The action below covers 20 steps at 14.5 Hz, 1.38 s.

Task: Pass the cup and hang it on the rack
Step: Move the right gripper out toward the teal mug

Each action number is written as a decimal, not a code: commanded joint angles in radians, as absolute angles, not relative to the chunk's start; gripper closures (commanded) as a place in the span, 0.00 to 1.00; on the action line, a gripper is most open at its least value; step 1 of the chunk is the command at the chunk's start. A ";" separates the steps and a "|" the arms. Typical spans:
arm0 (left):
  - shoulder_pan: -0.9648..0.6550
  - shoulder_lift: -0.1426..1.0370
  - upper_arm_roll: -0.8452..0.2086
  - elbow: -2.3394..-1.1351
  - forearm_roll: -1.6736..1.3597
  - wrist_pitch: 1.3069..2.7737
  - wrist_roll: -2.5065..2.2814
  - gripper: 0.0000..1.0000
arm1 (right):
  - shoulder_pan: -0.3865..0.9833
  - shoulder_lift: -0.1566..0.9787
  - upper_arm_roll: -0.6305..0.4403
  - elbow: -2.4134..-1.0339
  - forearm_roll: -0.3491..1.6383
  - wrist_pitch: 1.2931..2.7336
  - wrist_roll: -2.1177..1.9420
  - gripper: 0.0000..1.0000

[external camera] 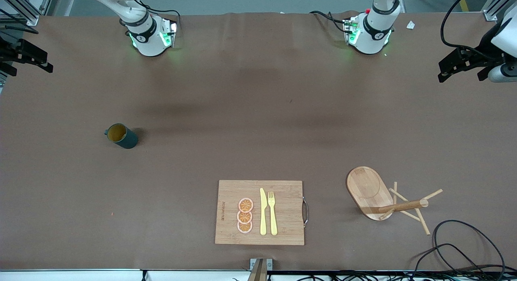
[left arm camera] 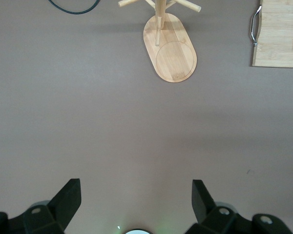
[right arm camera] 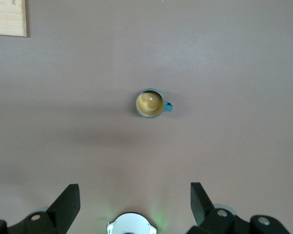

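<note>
Plainly, the cup point(external camera: 121, 136) is set upright on the tabletop point(external camera: 258, 111) toward the right arm's end, well apart from the rack point(external camera: 369, 193), which is stood toward the left arm's end, nearer the front camera. The right arm is therefore judged the nearer one for the first pick. In the right wrist view the cup point(right arm camera: 150, 103) is seen from above, mouth up, its handle point(right arm camera: 168, 107) turned sideways; it is centred between the fingers of the right gripper point(right arm camera: 135, 200), which is held wide open and empty, high above it. The left gripper point(left arm camera: 136, 197) is likewise spread wide with nothing in it, and the rack point(left arm camera: 170, 53) is faced by it. A straight descent is likely called for.
</note>
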State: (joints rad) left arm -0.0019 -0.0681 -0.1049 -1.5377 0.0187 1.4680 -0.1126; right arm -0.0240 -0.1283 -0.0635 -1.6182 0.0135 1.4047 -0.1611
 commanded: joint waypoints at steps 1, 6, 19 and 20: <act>-0.002 -0.067 -0.109 -1.522 0.025 1.453 -0.104 0.00 | -0.032 -0.146 -0.057 -1.634 0.003 1.405 -0.170 0.00; -0.002 -0.064 -0.109 -1.520 0.025 1.451 -0.101 0.00 | -0.032 -0.146 -0.057 -1.634 0.003 1.405 -0.172 0.00; 0.000 -0.064 -0.110 -1.529 0.015 1.450 -0.091 0.00 | -0.067 0.027 -0.063 -1.605 0.008 1.416 -0.172 0.00; 0.000 -0.063 -0.110 -1.529 0.015 1.450 -0.091 0.00 | -0.080 0.076 -0.063 -1.588 0.006 1.420 -0.172 0.00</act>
State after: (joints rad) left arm -0.0018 -0.0657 -0.1080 -1.5385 0.0187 1.4605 -0.1021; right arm -0.0379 -0.0225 -0.0709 -1.6307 0.0128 1.4177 -0.1610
